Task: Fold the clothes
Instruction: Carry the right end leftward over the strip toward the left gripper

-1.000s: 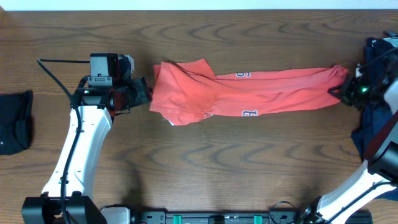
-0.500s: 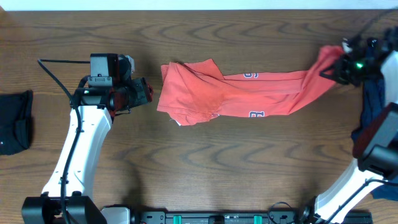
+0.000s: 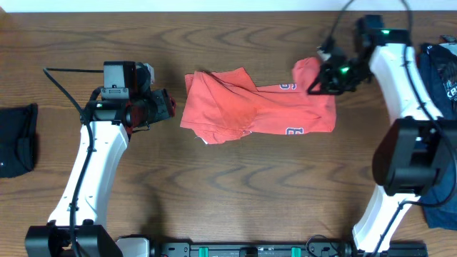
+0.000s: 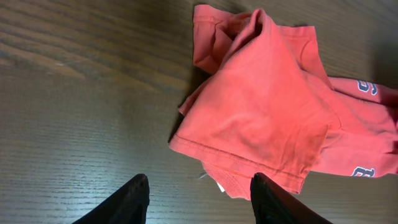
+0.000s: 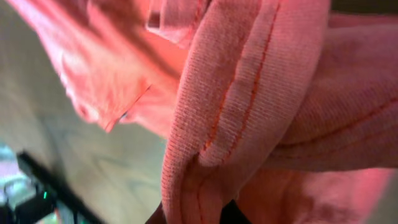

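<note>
On the desk (image 3: 235, 207), coral T-shirt (image 3: 235, 107), chest lettering (image 3: 287, 131) folded, unreadable, right pincer (image 3: 321, 80) clenched on its edge, left pincer (image 4: 199, 186) released beside it, navy shirt (image 3: 444, 71) cut off

— What colour is the T-shirt (image 3: 235, 107)?
— Coral red, and the letters (image 3: 287, 132) on it are navy edged in white.
— And the surface (image 3: 235, 193)?
— Dark brown wood with wavy grain.
— Anything else?
— A black garment (image 3: 16, 139), and a navy shirt (image 3: 441, 71) with pale print. The left arm (image 3: 89, 171) and right arm (image 3: 403, 71) are white with black joints.
</note>
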{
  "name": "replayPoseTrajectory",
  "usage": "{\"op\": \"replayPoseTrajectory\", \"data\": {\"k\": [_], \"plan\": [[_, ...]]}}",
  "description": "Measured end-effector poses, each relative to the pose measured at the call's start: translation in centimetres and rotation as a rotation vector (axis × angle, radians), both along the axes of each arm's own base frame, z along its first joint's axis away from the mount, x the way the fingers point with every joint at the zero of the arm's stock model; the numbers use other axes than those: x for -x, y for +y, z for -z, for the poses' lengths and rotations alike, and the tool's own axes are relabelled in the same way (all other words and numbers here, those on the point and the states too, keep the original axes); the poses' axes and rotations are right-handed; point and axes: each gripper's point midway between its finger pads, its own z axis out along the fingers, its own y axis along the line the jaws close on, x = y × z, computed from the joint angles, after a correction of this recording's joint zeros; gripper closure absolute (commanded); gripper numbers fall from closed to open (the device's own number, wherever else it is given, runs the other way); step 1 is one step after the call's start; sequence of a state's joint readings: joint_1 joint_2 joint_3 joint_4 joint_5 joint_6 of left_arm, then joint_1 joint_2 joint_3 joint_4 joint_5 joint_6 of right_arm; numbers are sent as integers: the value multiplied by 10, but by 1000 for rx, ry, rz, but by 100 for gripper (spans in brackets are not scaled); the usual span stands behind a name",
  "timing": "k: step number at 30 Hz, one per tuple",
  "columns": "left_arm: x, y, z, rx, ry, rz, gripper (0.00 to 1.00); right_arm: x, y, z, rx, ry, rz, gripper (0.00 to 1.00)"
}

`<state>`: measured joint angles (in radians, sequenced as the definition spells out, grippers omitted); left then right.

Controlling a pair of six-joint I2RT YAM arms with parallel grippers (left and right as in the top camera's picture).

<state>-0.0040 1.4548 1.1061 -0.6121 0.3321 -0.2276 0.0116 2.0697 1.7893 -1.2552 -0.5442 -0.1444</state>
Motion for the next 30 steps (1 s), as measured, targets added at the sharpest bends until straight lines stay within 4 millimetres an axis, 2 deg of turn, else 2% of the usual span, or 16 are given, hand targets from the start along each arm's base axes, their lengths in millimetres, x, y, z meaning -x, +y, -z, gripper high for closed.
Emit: {"op": "replayPoseTrajectory", "data": {"k": [4, 7, 10, 11, 12, 13, 14, 15, 16, 17, 20, 24, 26, 27, 28, 30], "plan": [[-2, 0, -1, -2, -11, -1, 45, 19, 25, 3, 33, 56, -66, 99], [-2, 0, -1, -2, -10, -1, 45, 33, 37, 6, 86, 101, -90, 83], [-2, 0, -1, -3, -11, -2, 45, 45, 48, 8, 122, 137, -116, 54], [-2, 0, -1, -2, -11, -1, 45, 48, 52, 8, 130, 141, -129, 16], [-2, 0, -1, -2, -11, -1, 45, 50, 55, 8, 135, 143, -138, 1], [-2, 0, -1, -2, -11, -1, 45, 53, 60, 8, 139, 144, -150, 3], [-2, 0, -1, -2, -10, -1, 45, 55, 64, 9, 141, 143, -163, 20], [-2, 0, -1, -2, -10, -1, 45, 56, 69, 9, 143, 136, -183, 62], [-2, 0, -1, -2, -10, -1, 45, 58, 74, 9, 145, 130, -200, 89], [-2, 0, -1, -2, -10, -1, 45, 59, 77, 9, 147, 127, -207, 96], [-2, 0, -1, -3, -12, -1, 39, 59, 91, 9, 145, 101, -238, 80], [-2, 0, -1, -3, -11, -1, 38, 59, 98, 9, 142, 88, -247, 74], [-2, 0, -1, -2, -11, -1, 38, 61, 98, 9, 144, 102, -237, 41], [-2, 0, -1, -2, -10, -1, 38, 63, 97, 9, 149, 112, -236, 16], [-2, 0, -1, -2, -10, -1, 38, 65, 95, 10, 155, 121, -236, 3], [-2, 0, -1, -2, -9, -1, 38, 68, 91, 10, 174, 135, -237, 1]]}}
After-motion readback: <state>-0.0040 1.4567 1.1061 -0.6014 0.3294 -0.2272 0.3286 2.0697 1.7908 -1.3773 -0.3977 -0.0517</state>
